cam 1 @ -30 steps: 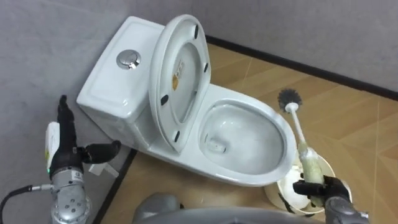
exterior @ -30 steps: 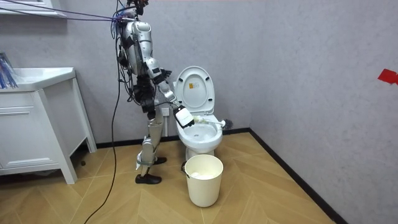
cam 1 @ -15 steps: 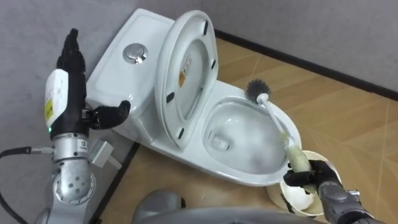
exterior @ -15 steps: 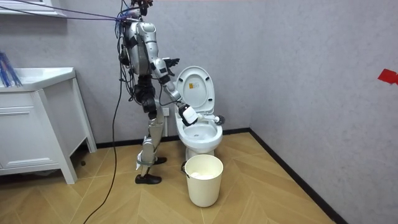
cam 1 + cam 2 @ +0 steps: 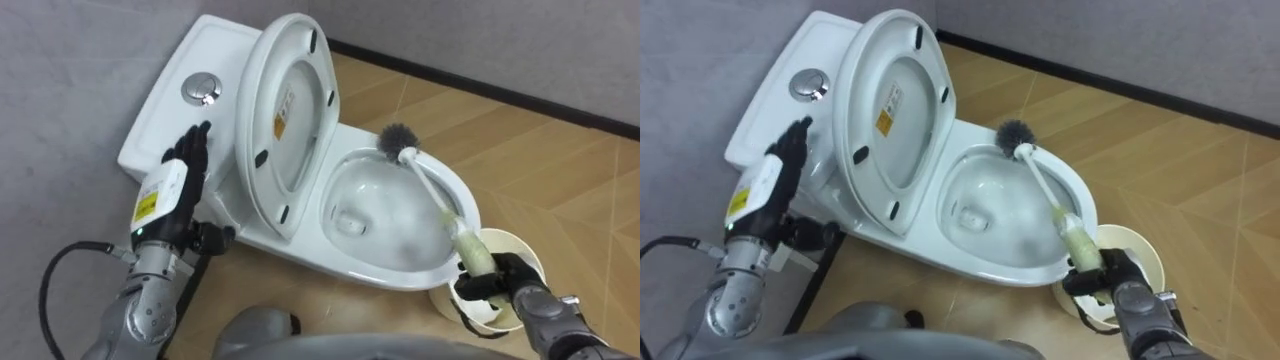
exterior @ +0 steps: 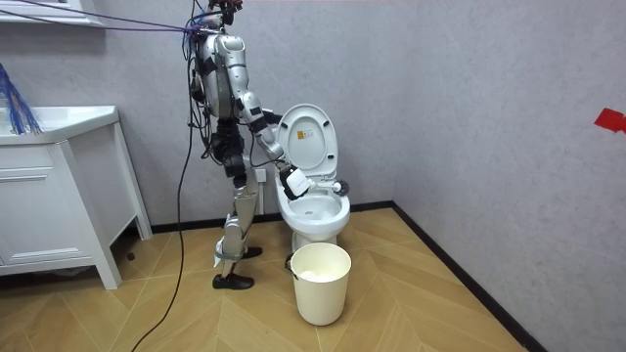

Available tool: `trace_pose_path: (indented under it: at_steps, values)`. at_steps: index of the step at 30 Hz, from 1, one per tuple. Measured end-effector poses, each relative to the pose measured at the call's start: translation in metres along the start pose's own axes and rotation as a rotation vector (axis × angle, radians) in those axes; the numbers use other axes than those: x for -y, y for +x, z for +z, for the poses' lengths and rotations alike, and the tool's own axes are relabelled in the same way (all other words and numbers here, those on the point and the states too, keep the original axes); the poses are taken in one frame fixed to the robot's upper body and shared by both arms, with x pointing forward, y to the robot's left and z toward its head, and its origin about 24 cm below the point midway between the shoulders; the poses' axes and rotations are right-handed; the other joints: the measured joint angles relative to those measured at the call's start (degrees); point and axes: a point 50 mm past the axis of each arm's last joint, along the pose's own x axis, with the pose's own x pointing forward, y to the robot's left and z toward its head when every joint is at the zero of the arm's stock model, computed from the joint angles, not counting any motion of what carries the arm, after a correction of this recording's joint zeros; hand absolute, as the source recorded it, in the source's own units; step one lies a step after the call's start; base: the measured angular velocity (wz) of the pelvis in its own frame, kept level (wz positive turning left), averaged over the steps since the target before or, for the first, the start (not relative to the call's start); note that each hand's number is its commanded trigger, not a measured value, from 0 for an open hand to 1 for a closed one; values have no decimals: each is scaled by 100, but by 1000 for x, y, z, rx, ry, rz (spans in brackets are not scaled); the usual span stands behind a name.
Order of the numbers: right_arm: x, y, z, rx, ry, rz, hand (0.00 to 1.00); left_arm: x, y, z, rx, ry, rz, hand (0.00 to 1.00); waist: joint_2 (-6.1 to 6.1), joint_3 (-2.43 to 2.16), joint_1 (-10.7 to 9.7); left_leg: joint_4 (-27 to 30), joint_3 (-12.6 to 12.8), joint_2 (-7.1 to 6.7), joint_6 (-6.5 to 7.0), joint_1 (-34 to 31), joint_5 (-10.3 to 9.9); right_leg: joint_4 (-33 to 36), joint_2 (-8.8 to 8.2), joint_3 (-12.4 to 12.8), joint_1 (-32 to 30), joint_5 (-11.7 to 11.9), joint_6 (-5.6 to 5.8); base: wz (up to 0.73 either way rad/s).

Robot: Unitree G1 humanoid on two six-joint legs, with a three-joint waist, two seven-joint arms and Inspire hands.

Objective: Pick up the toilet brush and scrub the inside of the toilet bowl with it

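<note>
Presently, the right robot hand [image 5: 492, 281] is curled round the pale handle of the white-shafted, grey-bristled toilet brush [image 5: 434, 198], at the bowl's front right edge above a round white plastic bin [image 5: 518, 252]. The shaft slants over the right rim of the white ceramic toilet [image 5: 350, 268]. The bristle head sits at the bowl's rear rim, near the raised oval seat [image 5: 290, 110]. The left robot hand [image 5: 168, 190], fingers straight, lies at the tank's front edge below the chrome flush button [image 5: 200, 90].

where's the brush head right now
In the left eye view the brush head sits right of centre at the far rim of the toilet bowl, beside the raised seat; the right hand grips its handle.
</note>
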Motion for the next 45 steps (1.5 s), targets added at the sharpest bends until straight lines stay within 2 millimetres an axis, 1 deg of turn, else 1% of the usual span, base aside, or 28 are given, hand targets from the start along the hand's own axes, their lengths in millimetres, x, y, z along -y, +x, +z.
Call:
trace_pose_path:
  at_steps: [1,3,5,8,10,13,15,19,22,23,24,25,26,28,30,32,33,34,35,37,38,39,40,41,43,45]
  values:
    - [1,0,-1,-8,-7,3,100,0,0,-1,0,5,-1,0,7,-1,-7,-5,8,2,1,-4,0,8,0,12,-12,1,-1,-7]
    - [6,-1,-5,-34,-51,18,100,-1,0,-4,-7,27,-10,0,32,-10,-21,-30,91,18,1,-2,1,84,7,119,-71,2,-2,-17]
    - [6,-1,-7,-46,-74,23,100,-1,1,-8,-19,39,-20,0,48,-20,-52,-40,130,26,2,10,2,113,8,137,-87,3,-4,-10]
    - [6,-3,-15,-73,-84,34,100,-1,3,-10,-33,51,-29,0,71,-35,-49,-99,186,44,2,84,3,123,2,197,-73,5,-8,-11]
    - [7,-3,-15,-77,-86,37,100,-2,3,-12,-47,55,-36,0,82,-42,-51,-121,252,68,0,123,4,133,0,269,-73,11,-18,-17]
    - [14,-3,-12,-67,-111,24,100,-2,4,-16,-71,61,-43,0,74,-37,-71,-142,299,83,-7,175,10,133,-3,320,-69,15,-28,-11]
    - [20,-2,-8,-47,-118,10,100,-2,5,-18,-82,63,-48,0,68,-33,-80,-145,354,97,-6,208,12,134,0,406,-76,9,-37,-14]
    - [22,-4,-6,-9,-153,-9,100,-6,5,-20,-87,86,-46,0,45,-23,-76,-159,413,108,-2,236,15,158,-5,464,-96,9,-36,-9]
    - [21,-6,-8,-5,-240,-17,100,-8,6,-23,-92,130,-38,0,12,-12,-68,-180,450,116,-1,257,15,155,0,502,-99,9,-36,-8]
    - [20,-8,-11,3,-302,-25,100,-9,7,-23,-91,141,-31,0,-4,-14,-52,-175,468,122,-1,256,15,157,5,528,-106,9,-36,-5]
    - [19,-10,-13,10,-370,-26,100,-9,7,-24,-93,149,-24,0,6,-26,-45,-165,472,123,-1,242,15,158,5,529,-119,9,-37,-5]
    - [18,-10,-12,17,-404,-27,100,-9,8,-25,-96,149,-20,0,-4,-29,-36,-164,471,124,-2,221,15,163,7,534,-141,9,-37,0]
    - [18,-11,-11,29,-474,-29,100,-10,9,-25,-94,150,-10,0,15,-47,-47,-163,474,128,-2,177,15,178,10,536,-195,10,-39,0]
    - [15,-13,-10,45,-586,-28,100,-11,12,-25,-90,150,-1,0,19,-54,-23,-164,481,129,-2,153,15,199,8,545,-231,10,-41,-3]
    - [11,-14,-6,73,-738,-24,100,-11,18,-25,-85,151,8,0,24,-58,32,-127,484,138,-1,111,15,217,13,596,-278,11,-42,-8]
    - [7,-13,-4,83,-803,-17,100,-13,25,-25,-82,152,16,0,19,-53,79,-10,486,143,-1,26,13,228,16,587,-298,11,-43,3]
    - [6,-13,-1,95,-823,-27,100,-14,29,-24,-79,153,22,0,-20,-33,111,43,482,152,-2,-44,12,272,15,587,-361,11,-44,0]
    - [7,-12,2,101,-827,-34,100,-15,31,-23,-74,153,26,0,-20,-33,113,58,479,158,-2,-95,12,300,16,581,-411,9,-48,5]
    - [11,-11,9,118,-847,-58,100,-18,36,-20,-55,152,39,0,26,-52,111,142,476,176,-2,-263,12,371,14,524,-557,12,-62,10]
    - [18,-9,18,136,-892,-97,100,-23,43,-15,-36,157,57,0,54,-48,116,222,452,187,-1,-468,13,535,-1,454,-791,-6,-90,13]
    - [22,-8,24,146,-925,-119,100,-27,48,-13,-20,172,68,0,49,-19,139,252,408,184,1,-570,14,624,-13,410,-895,-27,-104,20]
    - [25,-7,30,157,-950,-136,100,-32,53,-11,1,186,81,0,46,32,151,360,331,183,2,-701,15,695,-12,351,-971,-46,-120,24]
    - [27,-7,33,162,-963,-144,100,-35,56,-10,11,195,87,0,38,43,152,409,300,184,2,-787,15,732,-9,337,-1034,-62,-126,27]
    - [33,-5,40,168,-986,-164,100,-41,62,-6,37,211,103,0,26,49,171,502,245,192,0,-981,16,835,-13,282,-1213,-82,-146,20]
    - [44,-4,51,172,-1022,-202,100,-44,68,3,74,213,128,0,45,60,240,702,188,212,0,-1286,15,1004,-18,221,-1467,-98,-174,15]
    - [62,-4,67,183,-1064,-268,100,-52,77,14,129,223,164,0,83,75,350,921,117,231,0,-1711,15,1236,-28,163,-1832,-126,-215,8]
